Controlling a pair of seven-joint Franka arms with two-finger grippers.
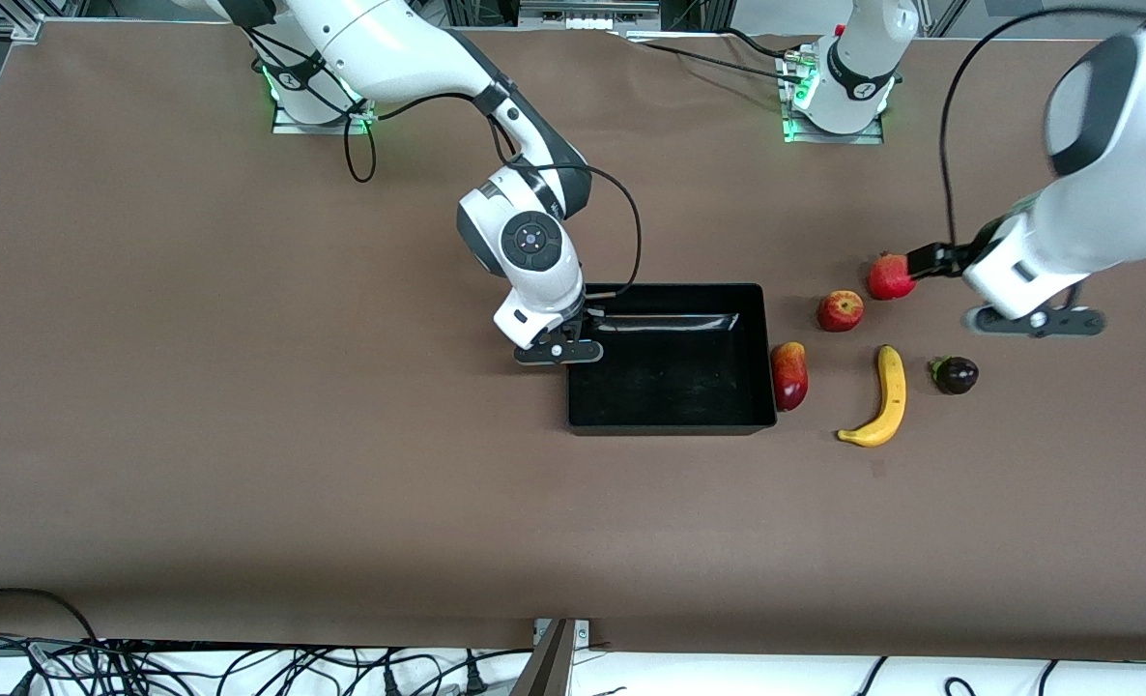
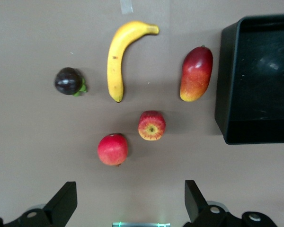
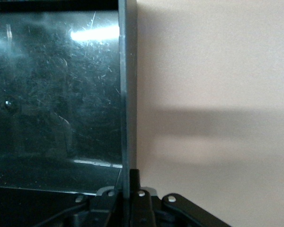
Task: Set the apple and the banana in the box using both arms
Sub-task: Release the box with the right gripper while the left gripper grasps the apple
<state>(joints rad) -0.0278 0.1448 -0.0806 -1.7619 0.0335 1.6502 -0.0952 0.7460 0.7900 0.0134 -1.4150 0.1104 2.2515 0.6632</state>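
Observation:
The black box sits mid-table and is empty. My right gripper is at the box's wall toward the right arm's end; in the right wrist view the gripper is shut on that wall. The apple and the banana lie on the table toward the left arm's end, the banana nearer the front camera. My left gripper hangs open and empty in the air over the table by the fruits. The left wrist view shows its spread fingers, the apple, the banana and the box.
A red-yellow mango lies right beside the box. A red pomegranate lies beside the apple, under the left gripper. A small dark purple fruit lies beside the banana toward the left arm's end. Brown table all round.

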